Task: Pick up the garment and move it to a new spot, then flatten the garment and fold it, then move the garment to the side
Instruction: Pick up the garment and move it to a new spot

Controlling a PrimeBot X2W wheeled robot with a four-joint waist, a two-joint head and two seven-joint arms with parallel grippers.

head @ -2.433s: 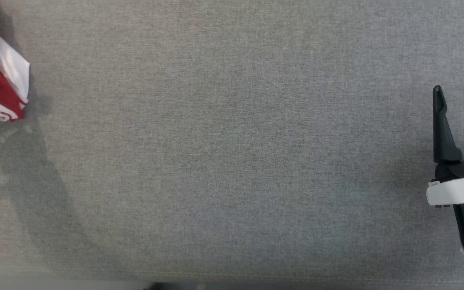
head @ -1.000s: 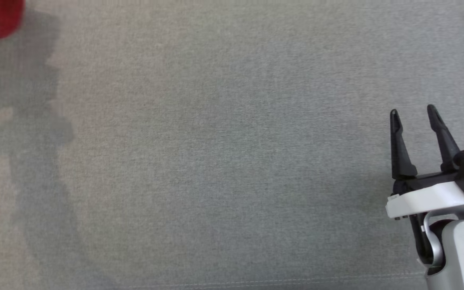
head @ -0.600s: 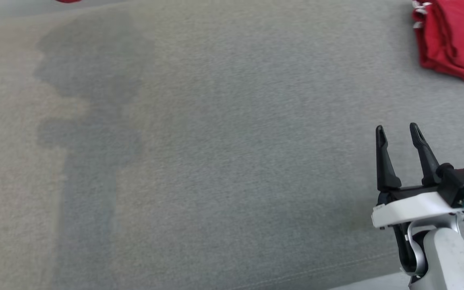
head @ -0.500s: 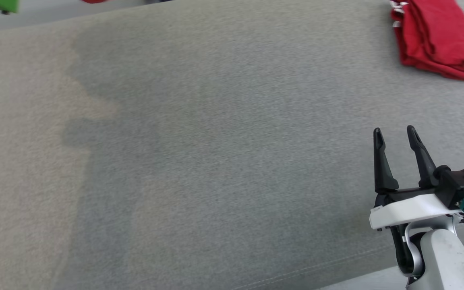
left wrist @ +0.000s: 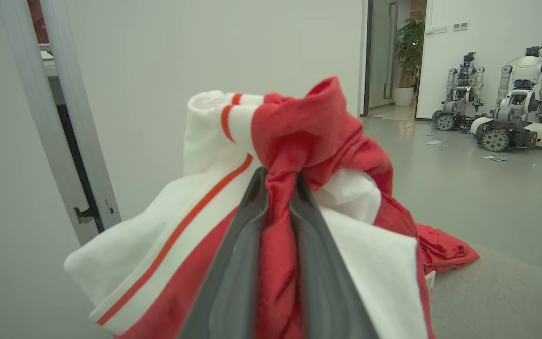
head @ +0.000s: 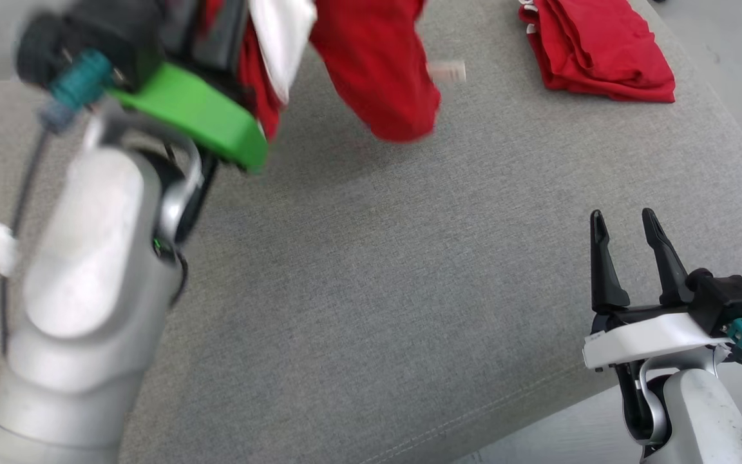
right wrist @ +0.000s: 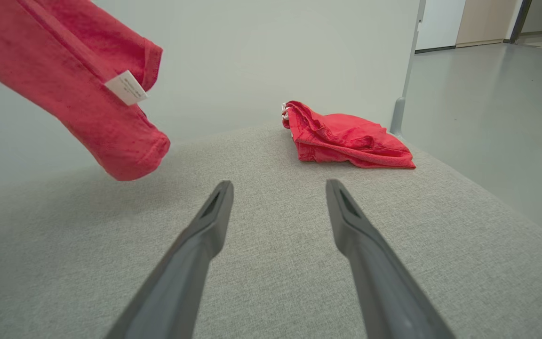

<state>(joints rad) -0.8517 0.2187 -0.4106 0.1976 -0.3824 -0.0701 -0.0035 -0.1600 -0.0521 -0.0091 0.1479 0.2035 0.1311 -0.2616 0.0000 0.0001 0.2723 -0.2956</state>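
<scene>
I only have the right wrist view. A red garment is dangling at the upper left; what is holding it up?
Observer: The left gripper is shut on the garment, cloth bunched in its grip.
Operator: Is it all red?
Observer: No. The left wrist view shows white panels with orange-red stripes.
Operator: And the other arm?
Observer: In the head view the right gripper sits open at the lower right, apart from the garment, over the grey cushion.
</scene>
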